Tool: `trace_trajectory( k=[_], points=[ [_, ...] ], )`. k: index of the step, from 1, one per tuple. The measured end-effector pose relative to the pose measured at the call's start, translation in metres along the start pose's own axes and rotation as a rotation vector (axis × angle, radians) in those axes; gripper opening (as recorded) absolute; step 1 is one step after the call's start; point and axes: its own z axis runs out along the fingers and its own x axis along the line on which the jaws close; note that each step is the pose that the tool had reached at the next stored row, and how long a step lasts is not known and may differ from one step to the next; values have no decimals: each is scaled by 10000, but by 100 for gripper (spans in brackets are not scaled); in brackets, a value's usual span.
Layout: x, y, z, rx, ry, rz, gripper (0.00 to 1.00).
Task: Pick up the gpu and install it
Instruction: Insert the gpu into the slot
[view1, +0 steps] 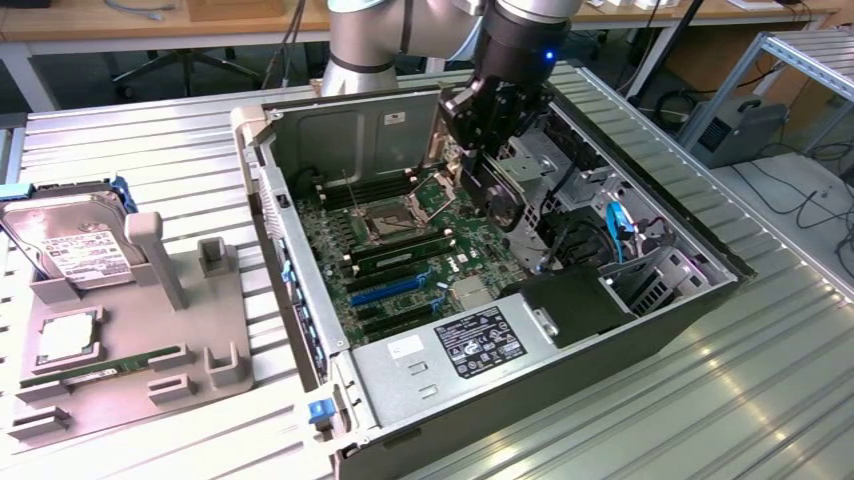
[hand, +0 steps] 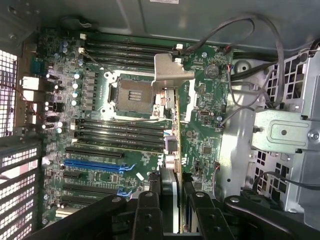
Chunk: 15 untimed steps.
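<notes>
bench (view1: 694, 400): ribbed metal top carrying an open computer case (view1: 534, 400). clock directions below are read on the exterior view, taken from the case centre unless stated.

1. nearest, at 6 o'clock, inside the case: a silver metal cover (view1: 400, 375) bearing a black label.
2. at 9 o'clock, outside the case: a grey fixture (view1: 174, 330) on the bench. it holds a hard drive (view1: 67, 250) at its far end and a green memory stick (view1: 114, 362) lying flat at its near end.
3. case floor: the motherboard (view1: 400, 265), with the cpu socket (view1: 396, 218) exposed and a blue slot (view1: 384, 290) at 6 o'clock of that socket.
4. at 3 o'clock of the socket: the gpu (view1: 503, 200), hanging on edge above the motherboard (card and board apart). in the wrist view the card is seen edge-on, running away from the camera, with its silvery bracket (hand: 170, 72) at the far end beside the socket.
5. fingers (hand: 148, 210): partly closed, one against each face of the gpu, clamping the card between them.
6. farthest, at 12 o'clock: the arm (view1: 360, 50), standing behind the case.
</notes>
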Motion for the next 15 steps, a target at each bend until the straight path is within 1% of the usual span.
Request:
trace_trajectory(
  k=[4, 7, 15],
  points=[
    [1, 0, 0, 11, 6, -569, 27],
    [1, 0, 1, 27, 14, -1382, 27],
    [1, 0, 1, 51, 26, -2627, 27]
  ],
)
